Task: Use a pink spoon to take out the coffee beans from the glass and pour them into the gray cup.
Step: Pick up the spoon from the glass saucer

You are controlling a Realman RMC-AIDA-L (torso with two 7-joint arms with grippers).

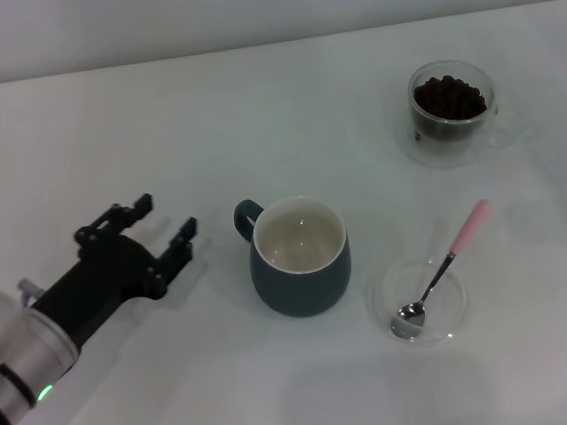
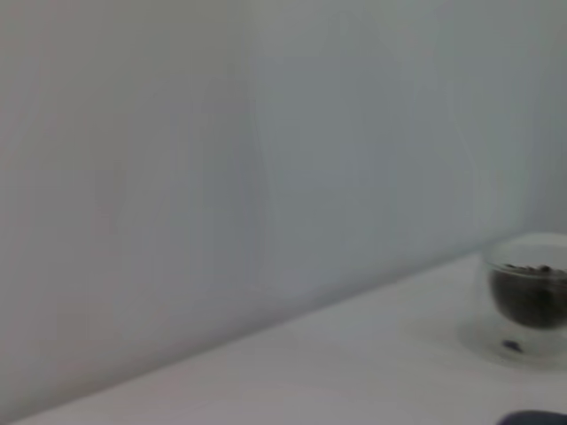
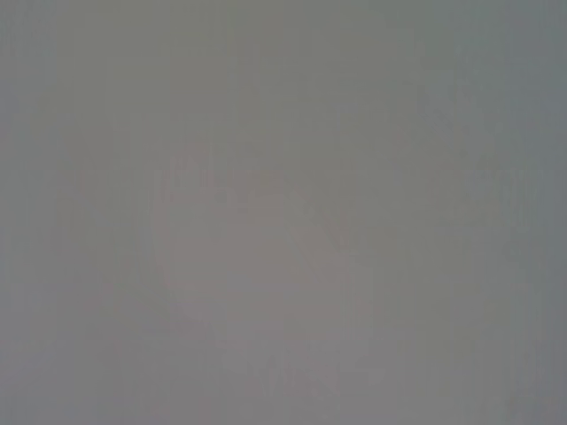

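The right arm is nowhere on the bench [image 1: 181, 403] from the head view, and its wrist view gives only a flat grey blank, so I cannot tell how the right tool stands. The left arm is cut off at the near left corner, and its silver forearm end and black left tool [image 1: 164, 224] reach in, its fingers spread wide and holding nothing, pointing toward the gray cup [image 1: 300, 257] but apart from it. In the left wrist view the glass [image 2: 527, 297] shows hazy at the edge, partly cut off, with a dark mass inside. There is one gray cup, near the middle, upright, its loop handle turned toward the left tool, its cream inside bare of beans. One glass stands far right, well apart from the cup, with the coffee beans [image 1: 448, 98] heaped inside; its clear side handle is hard to make out. One pink spoon [image 1: 442, 270] lies near right, its bowl resting in one flat clear saucer [image 1: 454, 312], its pink handle angled up over the rim toward the glass. Open bench lies between cup and glass, and along the whole near edge.
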